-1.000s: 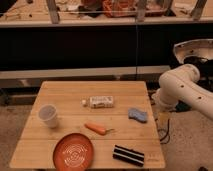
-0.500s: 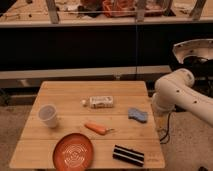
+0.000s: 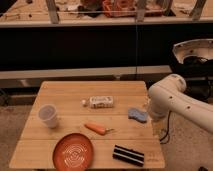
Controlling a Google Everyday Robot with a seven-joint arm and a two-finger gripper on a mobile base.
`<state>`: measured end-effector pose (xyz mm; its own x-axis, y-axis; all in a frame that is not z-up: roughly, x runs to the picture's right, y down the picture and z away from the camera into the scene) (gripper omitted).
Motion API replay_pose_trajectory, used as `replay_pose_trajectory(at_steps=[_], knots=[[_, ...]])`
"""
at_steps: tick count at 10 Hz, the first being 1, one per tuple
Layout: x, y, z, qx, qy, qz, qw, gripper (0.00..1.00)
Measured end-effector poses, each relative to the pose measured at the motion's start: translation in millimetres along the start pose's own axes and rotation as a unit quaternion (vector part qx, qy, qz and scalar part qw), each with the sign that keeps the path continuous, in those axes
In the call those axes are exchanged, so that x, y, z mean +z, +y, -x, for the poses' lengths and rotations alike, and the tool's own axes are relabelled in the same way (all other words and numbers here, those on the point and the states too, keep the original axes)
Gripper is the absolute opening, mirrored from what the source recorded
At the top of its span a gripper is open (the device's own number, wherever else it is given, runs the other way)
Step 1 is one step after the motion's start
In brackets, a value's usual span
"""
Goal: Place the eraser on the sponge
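Standing by the counter (image 3: 60,90), I see a cup (image 3: 48,116) on the left, then an orange plate (image 3: 73,150), a carrot (image 3: 97,129) and a white box (image 3: 101,102). Next comes the eraser (image 3: 128,155), flat by the near edge, and the sponge (image 3: 137,115) further back. They lie apart, so the eraser is not on the sponge. I think the job now is to get the eraser: the hand must come over it, grip it, lift it and set it on the sponge. The white arm (image 3: 170,97) bends at the right edge, just beside the sponge, and the hand (image 3: 160,132) hangs down there. I cannot tell if it is clenched or loose.
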<state>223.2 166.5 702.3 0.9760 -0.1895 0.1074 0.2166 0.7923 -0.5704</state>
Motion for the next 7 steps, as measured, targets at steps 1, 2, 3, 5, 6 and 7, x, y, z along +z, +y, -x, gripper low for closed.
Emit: replay_pose_trajectory(at_steps=[1,2,3,5,6,7], knots=[[3.1,2.3,0.8,-0.009,0.003,0.002,1.0,0.8],[6.8,4.4,3.4,-0.022,0.005,0.004,0.9997,0.8],[10.7,6.8,6.2,-0.032,0.005,0.005,0.9995,0.8],[21.5,18.2,12.6,-0.062,0.002,0.011,0.998,0.8],[24.6,20.6,14.7,-0.073,0.002,0.011,0.9972,0.8],[29.7,24.4,19.0,-0.091,0.0,0.014,0.9957,0.8]])
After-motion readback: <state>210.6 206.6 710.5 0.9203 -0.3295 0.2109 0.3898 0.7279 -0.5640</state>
